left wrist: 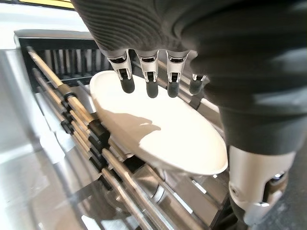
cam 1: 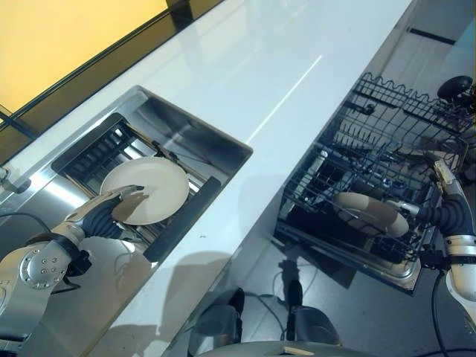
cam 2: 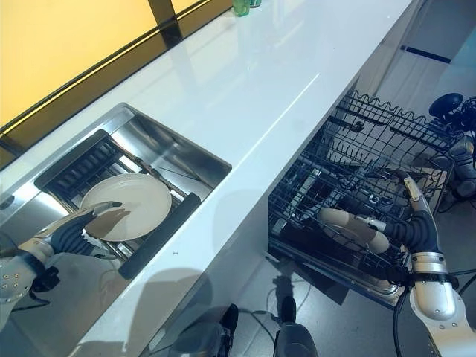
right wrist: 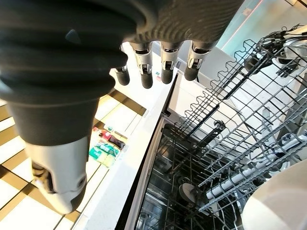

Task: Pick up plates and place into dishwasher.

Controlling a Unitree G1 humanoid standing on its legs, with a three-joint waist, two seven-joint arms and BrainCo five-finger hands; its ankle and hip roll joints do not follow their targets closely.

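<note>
A white plate [cam 1: 152,186] lies on the roll-up rack inside the sink [cam 1: 190,130]. My left hand [cam 1: 97,216] reaches in from the lower left, open, with its straight fingers [left wrist: 148,79] over the near edge of the plate [left wrist: 158,124]. A second white plate [cam 2: 349,223] stands tilted in the lower rack of the pulled-out dishwasher [cam 2: 338,167]. Just right of that plate is my right hand [cam 2: 416,227], open, holding nothing; past its straight fingers [right wrist: 163,64] show the wire rack and the plate's rim [right wrist: 278,206].
A long white countertop [cam 1: 260,59] runs between the sink and the dishwasher. A dark mat strip [cam 1: 182,219] lies along the sink's near side. A green object [cam 2: 242,7] stands at the counter's far end. Cutlery and dark items fill the rack's far right corner [cam 1: 454,89].
</note>
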